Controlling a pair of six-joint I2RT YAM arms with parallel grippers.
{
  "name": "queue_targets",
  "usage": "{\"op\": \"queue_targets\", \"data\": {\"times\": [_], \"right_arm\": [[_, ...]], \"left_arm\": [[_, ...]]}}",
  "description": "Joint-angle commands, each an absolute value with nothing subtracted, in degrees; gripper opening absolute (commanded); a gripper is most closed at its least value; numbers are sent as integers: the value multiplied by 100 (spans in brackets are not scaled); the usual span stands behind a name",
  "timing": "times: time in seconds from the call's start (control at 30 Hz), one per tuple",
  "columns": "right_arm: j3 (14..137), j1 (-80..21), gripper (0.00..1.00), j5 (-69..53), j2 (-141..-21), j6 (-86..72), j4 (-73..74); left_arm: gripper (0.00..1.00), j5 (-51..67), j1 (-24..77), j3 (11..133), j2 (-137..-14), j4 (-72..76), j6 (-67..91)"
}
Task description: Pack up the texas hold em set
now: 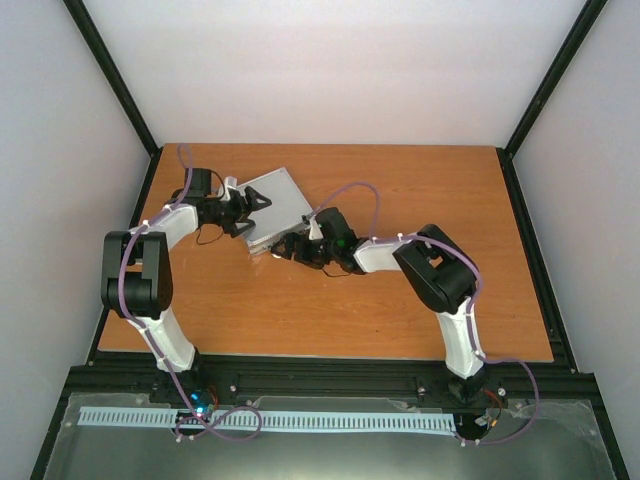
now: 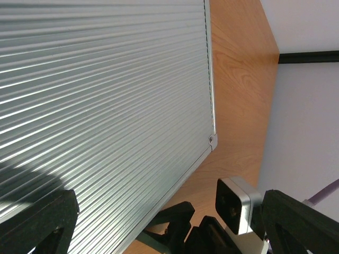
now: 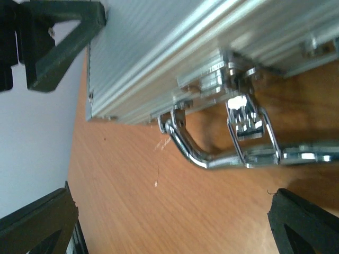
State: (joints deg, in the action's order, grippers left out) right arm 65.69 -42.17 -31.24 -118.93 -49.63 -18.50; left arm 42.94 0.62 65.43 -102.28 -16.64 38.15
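Silver ribbed case (image 1: pixel 278 203) shut, near desk's (image 1: pixel 400 300) far-left corner | left end effector (image 1: pixel 252 204) spread over lid | right end effector (image 1: pixel 284 248) spread beside latch (image 3: pixel 246 119) | risk: case skidding when pushed, latch staying unfastened

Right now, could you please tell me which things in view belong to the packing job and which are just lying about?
Job: closed silver case, its handle, latch; left gripper, right gripper, both open at it.
Not the job: wooden table, purple cables.
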Motion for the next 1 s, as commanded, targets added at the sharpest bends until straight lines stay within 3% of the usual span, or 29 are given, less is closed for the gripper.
{"op": "queue_targets", "data": {"times": [0.0,0.97], "right_arm": [[6813,-4245,100,-2834,-12290,-5125,-2236],[7652,-4175,100,-2911,-11888,-4859,-1709]], "left_arm": [[98,3899,22,6401,-10519,-2161,3624],[98,3898,17,6383,-10438,-2223,3566]]}}
